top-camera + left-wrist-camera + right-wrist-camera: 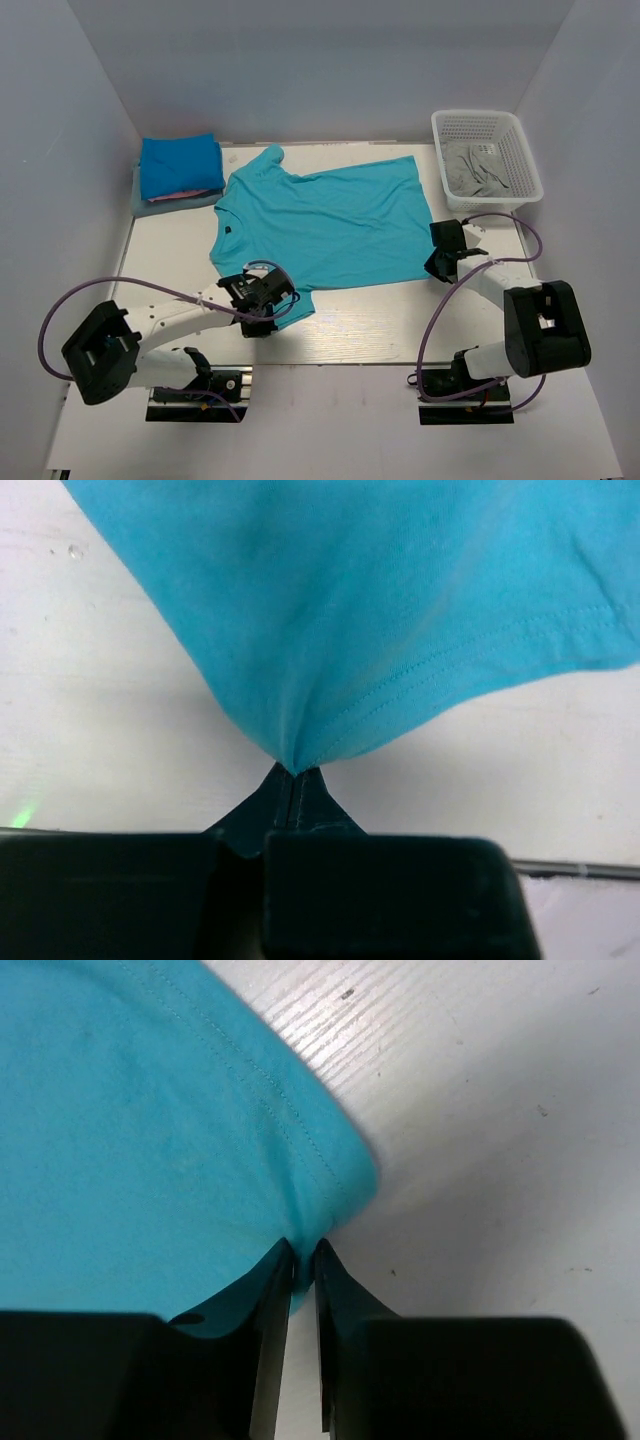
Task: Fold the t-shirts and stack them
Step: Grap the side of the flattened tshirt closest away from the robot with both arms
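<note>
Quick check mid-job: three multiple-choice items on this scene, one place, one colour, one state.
1. Where is the white basket? A far right; B far left; C near edge, centre.
2. What colour tops the folded stack? A pink; B deep blue; C grey.
3. The left tool is: A open, holding nothing; B shut on the turquoise t-shirt; C shut on nothing.
Answers: 1 A, it stands far right in the top view. 2 B, deep blue lies uppermost. 3 B, it is closed with a shirt corner pinched.
</note>
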Motion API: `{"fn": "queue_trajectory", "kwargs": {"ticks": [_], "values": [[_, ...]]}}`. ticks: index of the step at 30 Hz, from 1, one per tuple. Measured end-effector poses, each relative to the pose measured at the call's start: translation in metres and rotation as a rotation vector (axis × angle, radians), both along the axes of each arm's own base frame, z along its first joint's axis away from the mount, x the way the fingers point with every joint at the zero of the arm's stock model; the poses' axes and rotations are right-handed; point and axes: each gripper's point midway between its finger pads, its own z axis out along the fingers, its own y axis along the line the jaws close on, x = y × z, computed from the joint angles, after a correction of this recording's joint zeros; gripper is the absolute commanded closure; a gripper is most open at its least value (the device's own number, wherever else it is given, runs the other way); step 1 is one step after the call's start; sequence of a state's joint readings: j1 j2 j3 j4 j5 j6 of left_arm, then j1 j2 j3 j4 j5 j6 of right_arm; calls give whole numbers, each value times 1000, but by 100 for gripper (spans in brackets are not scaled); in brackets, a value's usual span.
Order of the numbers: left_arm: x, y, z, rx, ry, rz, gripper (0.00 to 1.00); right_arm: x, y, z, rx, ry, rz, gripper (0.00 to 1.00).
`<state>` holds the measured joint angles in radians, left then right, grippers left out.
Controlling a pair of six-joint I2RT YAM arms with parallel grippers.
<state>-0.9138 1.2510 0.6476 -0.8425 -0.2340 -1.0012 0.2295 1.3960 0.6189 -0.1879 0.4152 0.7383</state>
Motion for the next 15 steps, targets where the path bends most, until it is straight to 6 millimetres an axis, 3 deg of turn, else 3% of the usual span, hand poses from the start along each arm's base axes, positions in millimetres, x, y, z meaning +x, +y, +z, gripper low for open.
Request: {"fn": "queue_trajectory", "kwargs": {"ticks": [3, 10, 15], "values": [[-6, -1, 4, -24, 11, -7, 100, -5, 2, 0, 19, 1, 1, 100], [-25, -3, 9, -76, 57, -38, 100, -33, 7, -1, 67, 5, 41, 100], [-19, -15, 16, -134, 21, -69, 100, -36, 19, -1, 104, 23, 107, 100]]}}
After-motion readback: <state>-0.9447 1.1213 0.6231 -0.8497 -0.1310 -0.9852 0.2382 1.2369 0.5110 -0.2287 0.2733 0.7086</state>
